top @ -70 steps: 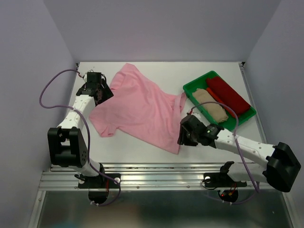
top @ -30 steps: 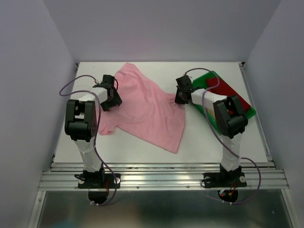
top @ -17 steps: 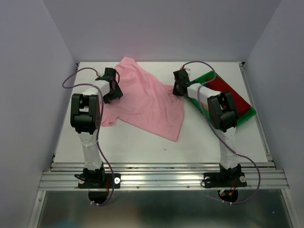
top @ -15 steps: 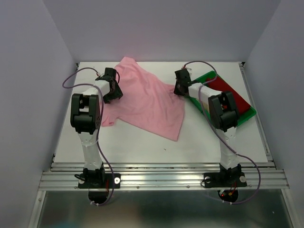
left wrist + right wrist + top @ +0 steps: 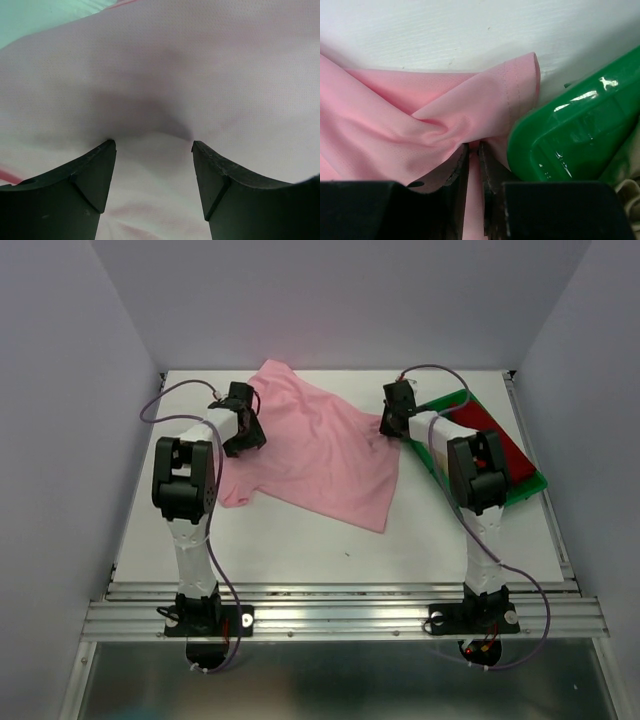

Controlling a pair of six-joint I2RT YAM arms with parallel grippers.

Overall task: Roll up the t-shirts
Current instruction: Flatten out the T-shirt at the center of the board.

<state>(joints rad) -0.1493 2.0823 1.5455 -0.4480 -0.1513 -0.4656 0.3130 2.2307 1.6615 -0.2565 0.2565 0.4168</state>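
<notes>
Biggest first: the table (image 5: 300, 550) carries the pink t-shirt (image 5: 320, 455), spread mostly flat but skewed and not rolled yet. Its long axis runs diagonally from the far-left corner down to a near-right corner of cloth. The green tray (image 5: 527, 487) sits at the right, just beside the shirt's right edge. It holds the dark red shirt (image 5: 512, 452), and a bit of the beige shirt (image 5: 629, 190) shows in the right wrist view. Your two arms reach forward on either side of the pink one. The left hand (image 5: 152, 147) is released, its fingers spread wide and resting down on the cloth near the shirt's far-left edge, with nothing pinched between them. The right hand (image 5: 472, 147) is clenched on the pink t-shirt: the jaws are nearly together, and a fold of the hemmed edge bunches at the tips right next to the tray's rounded corner. Key relation: the shirt lies between the hands, to the right of the left hand and to the left of the right hand. Both hands are at its far half, so the near corner of the cloth is well apart from either. My read is that you're at the straighten-out step, since the wrinkles radiating from the right grip need pulling flat first. Watch the tray, as the gripped edge touches or nearly touches it; I can't tell which.
</notes>
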